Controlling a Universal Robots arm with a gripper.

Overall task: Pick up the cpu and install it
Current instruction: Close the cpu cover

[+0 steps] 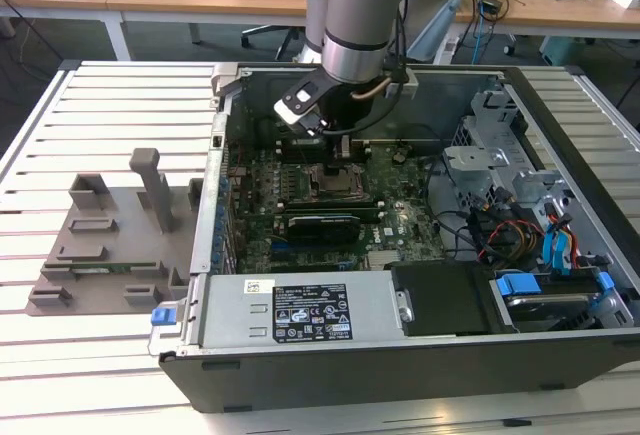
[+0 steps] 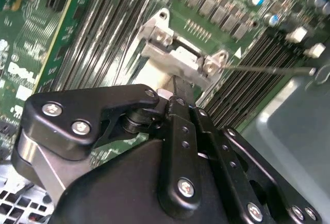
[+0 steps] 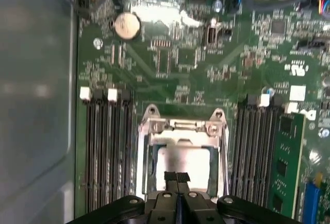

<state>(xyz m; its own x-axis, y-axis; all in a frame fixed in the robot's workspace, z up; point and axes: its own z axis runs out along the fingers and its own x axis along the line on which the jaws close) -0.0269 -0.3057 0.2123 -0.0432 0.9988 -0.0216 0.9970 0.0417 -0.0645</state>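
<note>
I see the end effector (image 3: 177, 178) with its two black fingertips pressed together, just over the cpu (image 3: 183, 157). The cpu, flat, square and pale silver, lies inside the shiny metal socket frame (image 3: 181, 126) on the green motherboard (image 3: 170, 64). Long dark ribbed memory slots (image 3: 105, 152) flank it. The open grey steel case (image 1: 560, 85) sits on a slatted surface (image 1: 110, 85).

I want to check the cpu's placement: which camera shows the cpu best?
The first wrist view: it looks straight down on the cpu, a pale square inside the socket frame, the gripper over one edge. In the second wrist view the gripper's body covers most of it. In the exterior view it is too small to judge.
</note>
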